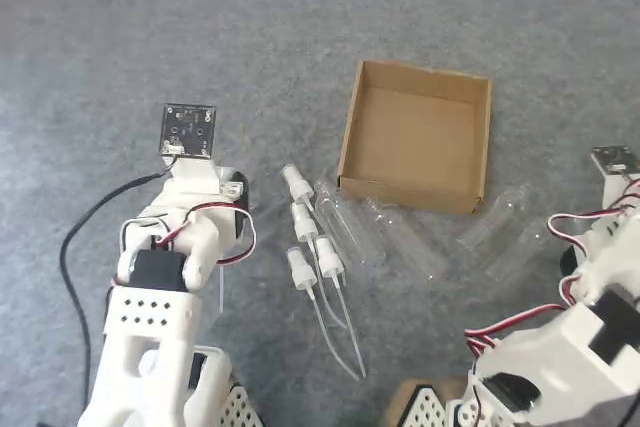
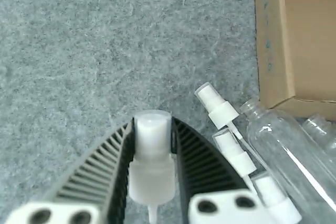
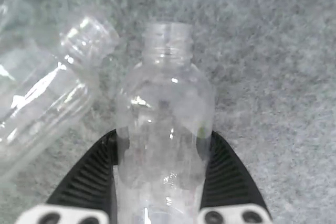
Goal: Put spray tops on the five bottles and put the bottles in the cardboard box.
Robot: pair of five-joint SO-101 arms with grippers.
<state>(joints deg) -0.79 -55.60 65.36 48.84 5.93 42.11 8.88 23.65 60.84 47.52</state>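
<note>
My left gripper [image 2: 152,124] is shut on a white spray top [image 2: 152,156], its cap pointing away from the wrist, well above the grey carpet. Several other spray tops [image 1: 303,219] lie in a cluster mid-table, with their thin tubes trailing toward the front. My right gripper [image 3: 164,137] is shut on a clear open-necked bottle [image 3: 165,124] at the table's right side. A second clear bottle [image 3: 47,93] lies right beside it. Two more bottles [image 1: 340,217] lie just in front of the cardboard box [image 1: 350,127], which stands open with nothing inside.
The grey carpet [image 1: 120,57] covers the whole table. The box's near wall [image 2: 270,40] stands close to the loose spray tops [image 2: 215,103] and a lying bottle [image 2: 283,150]. Both arm bases sit at the front edge.
</note>
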